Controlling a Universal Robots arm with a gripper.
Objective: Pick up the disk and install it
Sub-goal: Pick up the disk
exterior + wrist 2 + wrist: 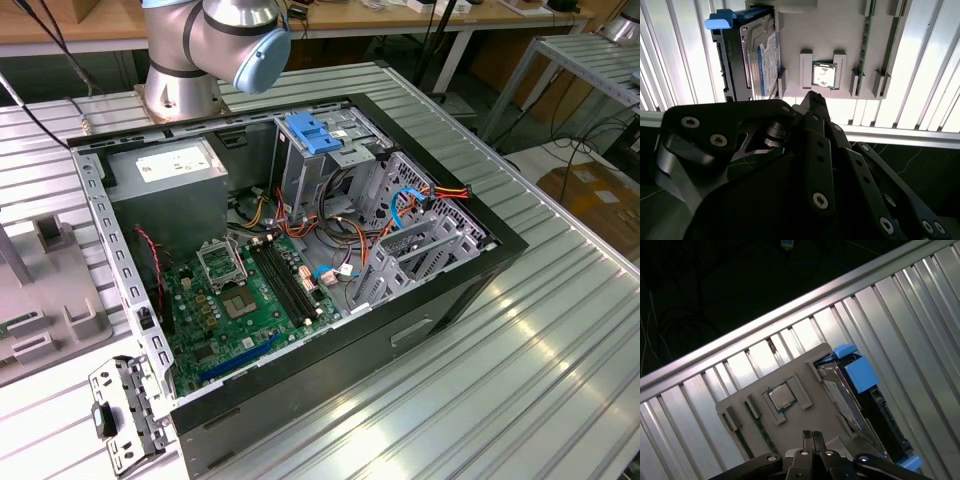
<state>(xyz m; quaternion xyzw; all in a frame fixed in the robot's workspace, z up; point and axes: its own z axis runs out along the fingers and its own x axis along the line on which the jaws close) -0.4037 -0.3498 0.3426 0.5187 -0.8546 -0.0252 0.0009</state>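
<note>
Over the grey parts holder (790, 371) on the ribbed table (920, 315), the gripper (812, 436) hangs empty with its fingertips pressed together. The disk (855, 405) stands on edge just beside its line, long axis along the ribs.

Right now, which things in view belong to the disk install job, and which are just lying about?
Job: disk standing on edge in the grey fixture; open computer case; jaws, closed and empty, near the fixture.
Just there: processor chip in the fixture; power supply; motherboard; loose metal bracket beside the case.
</note>
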